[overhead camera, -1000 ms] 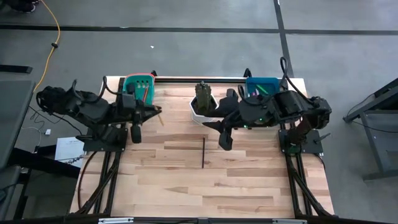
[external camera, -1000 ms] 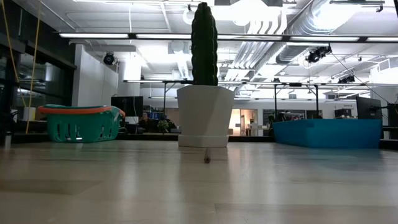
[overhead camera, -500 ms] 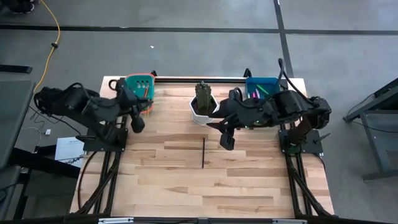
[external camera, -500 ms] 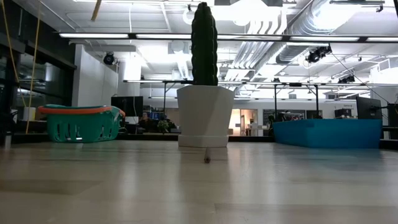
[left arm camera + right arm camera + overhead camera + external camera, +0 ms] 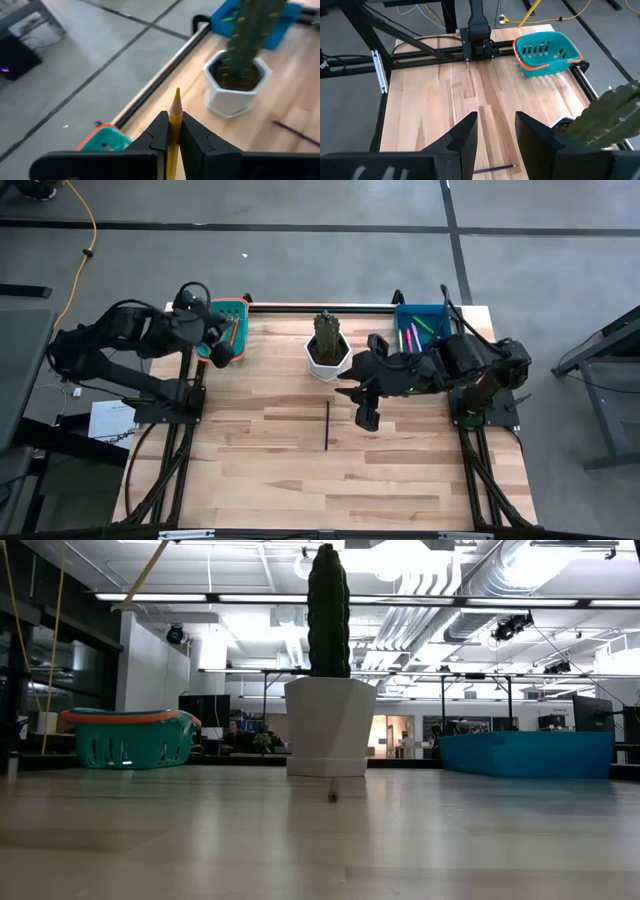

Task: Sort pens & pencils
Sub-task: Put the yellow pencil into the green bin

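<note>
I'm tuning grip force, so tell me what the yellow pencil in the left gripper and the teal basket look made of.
Yellow pencil: looks like painted wood, glossy yellow shaft with a bare tan sharpened cone.
Teal slotted basket with orange rim: probably moulded plastic, smooth and even in colour with cut-out slots.
The left gripper is shut on the pencil.

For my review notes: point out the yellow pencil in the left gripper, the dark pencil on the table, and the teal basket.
yellow pencil (image 5: 176, 112), left wrist view, on its shaft just below the sharpened tip.
dark pencil (image 5: 327, 425), high view, mid-shaft.
teal basket (image 5: 520, 49), right wrist view, on its rim.
</note>
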Robot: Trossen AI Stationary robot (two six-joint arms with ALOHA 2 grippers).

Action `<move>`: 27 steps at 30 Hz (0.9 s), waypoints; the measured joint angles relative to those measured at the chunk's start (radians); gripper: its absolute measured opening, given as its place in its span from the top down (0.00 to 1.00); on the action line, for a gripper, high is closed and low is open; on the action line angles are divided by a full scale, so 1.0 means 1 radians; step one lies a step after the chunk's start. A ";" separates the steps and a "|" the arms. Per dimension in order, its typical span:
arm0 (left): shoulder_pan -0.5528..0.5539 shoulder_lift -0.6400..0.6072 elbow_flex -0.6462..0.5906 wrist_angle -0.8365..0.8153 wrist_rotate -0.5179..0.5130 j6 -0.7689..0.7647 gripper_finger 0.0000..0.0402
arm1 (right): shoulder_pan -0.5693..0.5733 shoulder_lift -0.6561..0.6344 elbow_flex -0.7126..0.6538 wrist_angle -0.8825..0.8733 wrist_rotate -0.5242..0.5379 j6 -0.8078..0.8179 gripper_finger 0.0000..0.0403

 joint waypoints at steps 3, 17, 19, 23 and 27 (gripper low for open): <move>0.060 0.000 0.000 0.001 0.000 0.034 0.98 | 0.015 0.010 0.000 -0.022 0.016 0.012 0.69; 0.330 0.003 -0.129 0.062 0.170 0.118 0.98 | 0.047 0.055 0.000 -0.040 0.032 0.020 0.69; 0.354 0.005 -0.183 0.093 0.201 0.115 0.96 | 0.047 0.062 0.000 -0.038 0.033 0.021 0.69; 0.412 0.004 -0.288 0.179 0.251 0.114 0.93 | 0.048 0.064 0.000 -0.040 0.033 0.037 0.69; 0.481 0.004 -0.377 0.251 0.272 0.113 0.97 | 0.049 0.064 0.000 -0.040 0.033 0.048 0.69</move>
